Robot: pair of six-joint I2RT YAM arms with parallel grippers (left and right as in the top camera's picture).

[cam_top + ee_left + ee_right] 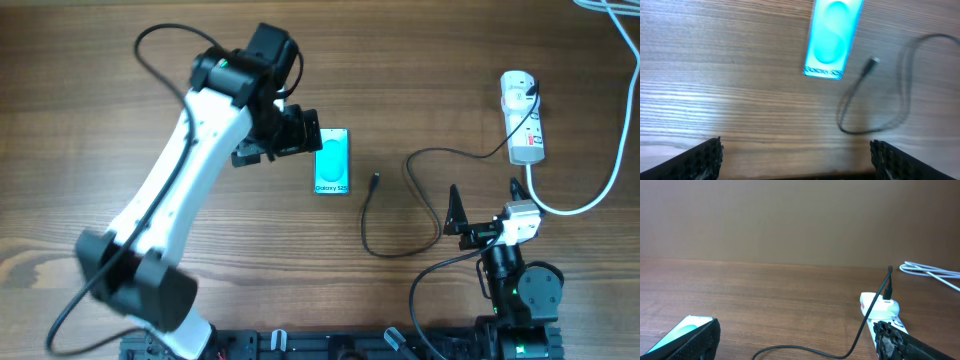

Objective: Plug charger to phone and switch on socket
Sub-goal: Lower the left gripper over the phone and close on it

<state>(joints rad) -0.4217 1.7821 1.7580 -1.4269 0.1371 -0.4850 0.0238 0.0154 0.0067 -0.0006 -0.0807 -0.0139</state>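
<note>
Wide apart, black left gripper (796,162) and right gripper (800,345) are seen empty; thin black charger cable (840,114), centre-right beside flat teal-screened phone (832,37), is judged limp, best pinched behind its tip (872,61).

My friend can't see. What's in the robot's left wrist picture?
A flat phone with a glowing teal screen lies on a brown wooden table, with a thin black charger cable curling beside it, unplugged. The left gripper hangs open and empty.
</note>
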